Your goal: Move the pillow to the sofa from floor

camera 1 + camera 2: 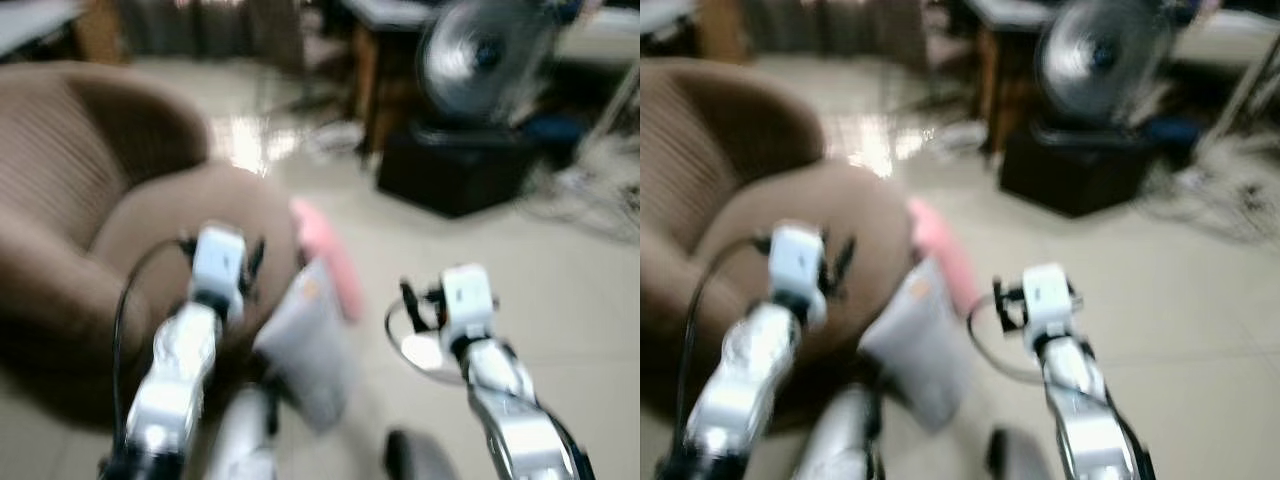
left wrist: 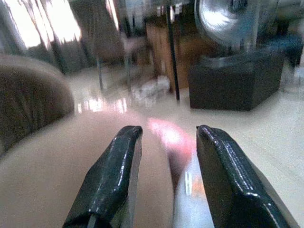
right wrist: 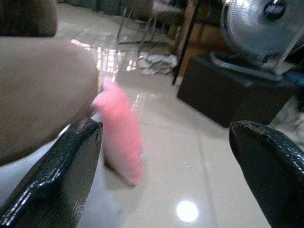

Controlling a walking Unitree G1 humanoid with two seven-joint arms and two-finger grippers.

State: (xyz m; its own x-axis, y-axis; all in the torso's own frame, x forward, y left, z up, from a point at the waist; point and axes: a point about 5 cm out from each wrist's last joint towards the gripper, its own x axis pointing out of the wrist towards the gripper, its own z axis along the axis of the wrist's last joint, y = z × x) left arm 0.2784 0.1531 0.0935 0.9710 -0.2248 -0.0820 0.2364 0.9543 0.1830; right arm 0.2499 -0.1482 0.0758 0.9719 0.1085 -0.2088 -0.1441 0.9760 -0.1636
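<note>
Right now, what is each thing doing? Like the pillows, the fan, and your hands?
Pink pillow: on the floor, leaning against the sofa.
Grey pillow: on the floor, propped by the sofa.
Sofa: nothing on its seat.
Fan: on a black box; too blurred to tell if spinning.
Left gripper: open, holding nothing.
Right gripper: open wide, holding nothing.

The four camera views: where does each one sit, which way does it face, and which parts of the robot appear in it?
Left eye view: on the head, facing forward and down at the brown ribbed fabric sofa; both silver arms show.
Right eye view: the other eye, same scene.
Left wrist view: along the open left gripper over the sofa seat, toward the soft pink pillow.
Right wrist view: along the open right gripper toward the pillow on the glossy cream tiled floor.
All share the round grey metal fan.
</note>
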